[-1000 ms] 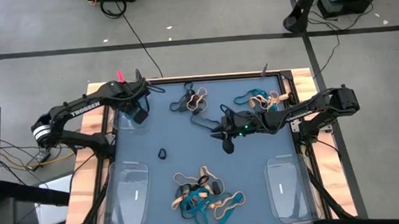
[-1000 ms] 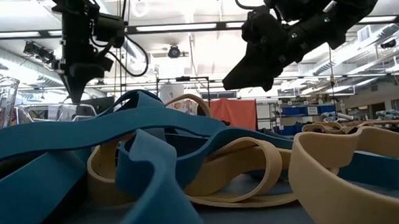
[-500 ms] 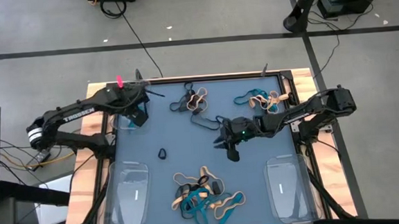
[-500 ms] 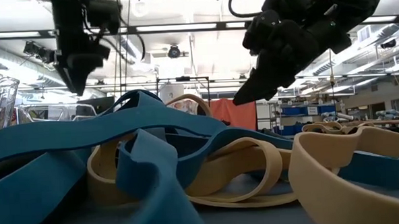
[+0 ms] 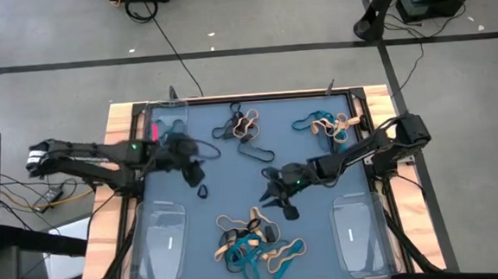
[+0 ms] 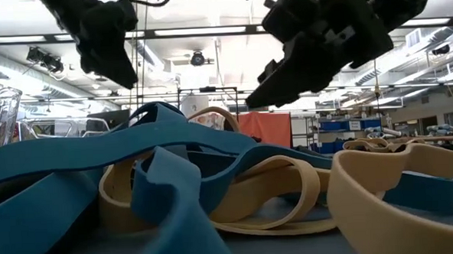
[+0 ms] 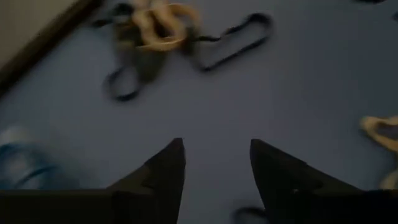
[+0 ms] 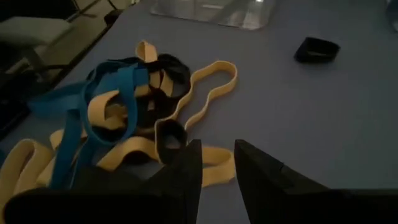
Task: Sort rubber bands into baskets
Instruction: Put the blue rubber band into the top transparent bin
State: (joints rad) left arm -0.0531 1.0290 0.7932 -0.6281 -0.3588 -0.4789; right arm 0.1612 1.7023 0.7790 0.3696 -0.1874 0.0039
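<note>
Matte blue table (image 5: pixel 234 179) framed in pale wood. Thin, floppy rubber bands (image 5: pixel 254 243) in teal, tan and black heaped in a tangle at the near edge, between two clear, round-cornered plastic baskets (image 5: pixel 162 242); smaller clumps (image 5: pixel 241 124) toward the far edge. One small black loop (image 5: pixel 203 192) lying alone. Left gripper (image 5: pixel 195 171) high above the table, a little to the far side of that loop, dark tapered fingers (image 7: pixel 165 171) parted, empty. Right gripper (image 5: pixel 277 198) over the near heap, fingers (image 8: pixel 183 171) narrowly apart, holding nothing.
</note>
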